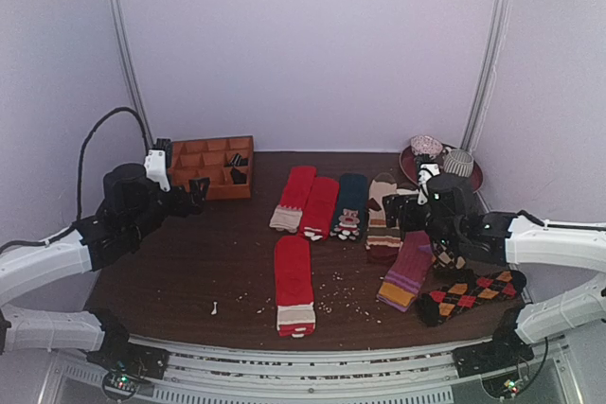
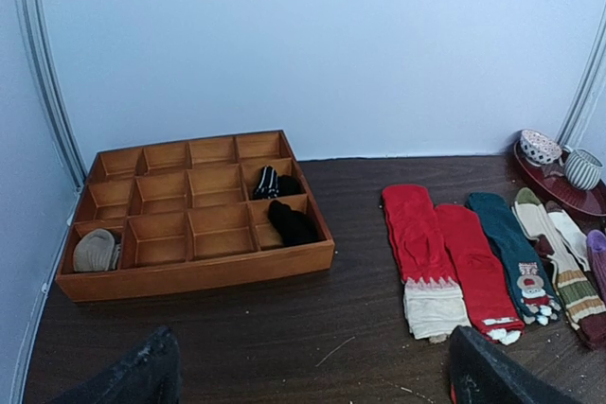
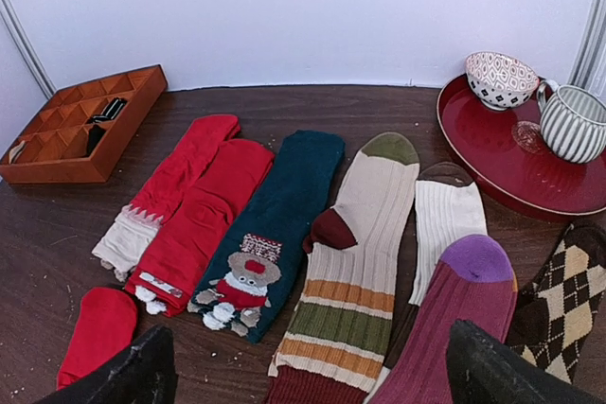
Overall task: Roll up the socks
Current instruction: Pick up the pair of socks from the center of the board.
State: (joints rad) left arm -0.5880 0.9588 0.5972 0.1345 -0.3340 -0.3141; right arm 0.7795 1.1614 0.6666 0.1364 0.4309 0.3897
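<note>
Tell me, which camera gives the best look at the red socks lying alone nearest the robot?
The top external view: the red socks show whole, cream striped band included. The right wrist view catches only one red end; the left wrist view misses them.

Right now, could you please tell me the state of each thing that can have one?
Socks: flat, unrolled.
Left gripper: open, empty.
Right gripper: open, empty.
Box: three compartments hold bundles.
Bowl: upright on the plate.
Mug: upright on the plate.
</note>
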